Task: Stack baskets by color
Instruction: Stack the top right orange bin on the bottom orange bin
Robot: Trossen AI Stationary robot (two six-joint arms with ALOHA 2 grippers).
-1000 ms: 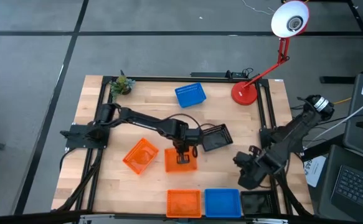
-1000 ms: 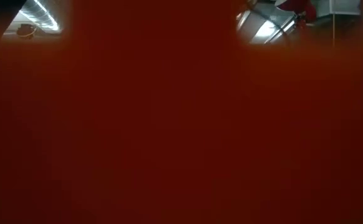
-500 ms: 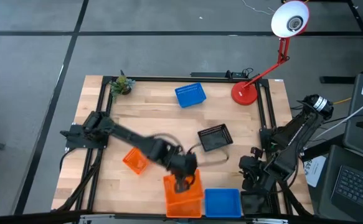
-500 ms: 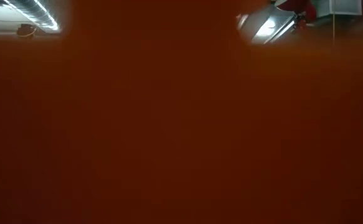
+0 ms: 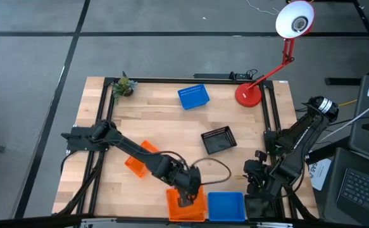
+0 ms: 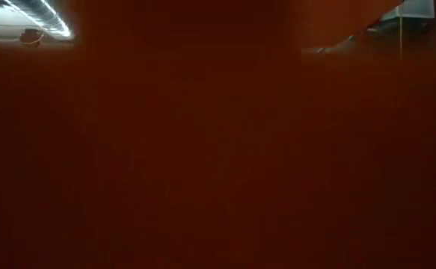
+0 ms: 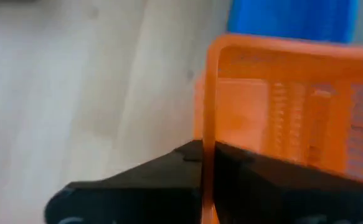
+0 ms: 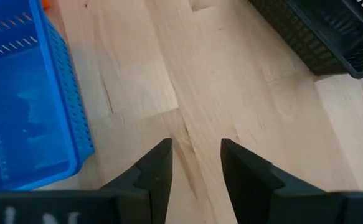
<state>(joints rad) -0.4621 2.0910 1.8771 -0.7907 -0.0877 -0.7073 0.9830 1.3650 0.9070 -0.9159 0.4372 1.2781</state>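
Left gripper [image 5: 185, 201] clenched on an orange basket [image 5: 185, 204] over the near-edge orange stack. Right gripper [image 8: 190, 163] released, idle. Orange [image 5: 140, 159], black [image 5: 217, 140] and far blue [image 5: 193, 96] baskets remain unstacked.

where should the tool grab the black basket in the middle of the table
On a rim wall of the black basket, coming from straight above with one finger inside and one outside. It sits open side up and skewed to the table edges, so the tool would likely need turning to match; its thin slatted walls suit a pinch.
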